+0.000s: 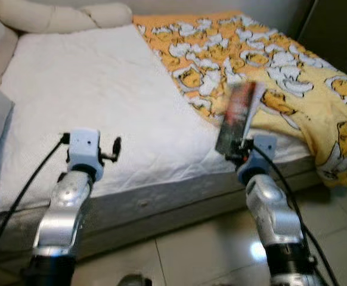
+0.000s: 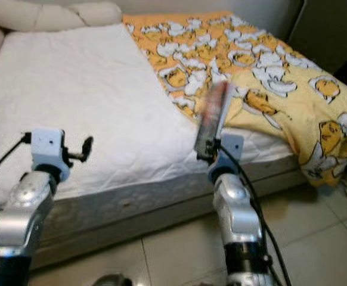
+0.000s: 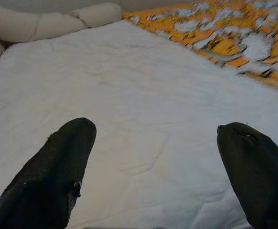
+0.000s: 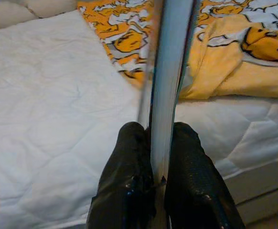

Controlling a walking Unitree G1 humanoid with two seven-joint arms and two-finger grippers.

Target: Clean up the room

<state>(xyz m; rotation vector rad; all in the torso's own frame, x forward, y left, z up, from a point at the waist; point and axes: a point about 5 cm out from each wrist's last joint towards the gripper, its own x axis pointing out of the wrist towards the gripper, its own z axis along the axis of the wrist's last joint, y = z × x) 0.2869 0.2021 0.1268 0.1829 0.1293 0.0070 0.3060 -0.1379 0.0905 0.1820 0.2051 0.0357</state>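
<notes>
Right hand (image 4: 159,143) is clenched on a thin book (image 1: 239,113), fingers pinching it edge-on near its lower end, so it stands upright over the near edge of the bed (image 1: 102,107), close to where the yellow patterned blanket (image 1: 269,65) begins. Left hand (image 3: 153,157) is released, fingers spread wide, hovering empty over the white mattress nr the bed's near edge.

Step in hand, I'd say: carrying the book, pick-up done, drop-off not yet. Next move calls for finding where it belongs — no shelf or worktop in sight, so prob a turn or walk first, keeping the pinch firm since the book is tall and held low; it could tip.

Hard to make out: the cover is blurred, dark w/ red, title unreadable. Blanket runs off the bed's far-right side, its end cut off. Pillows (image 1: 54,15) at the head end only partly in frame. The floor (image 1: 191,250) by the bed shows glare.
</notes>
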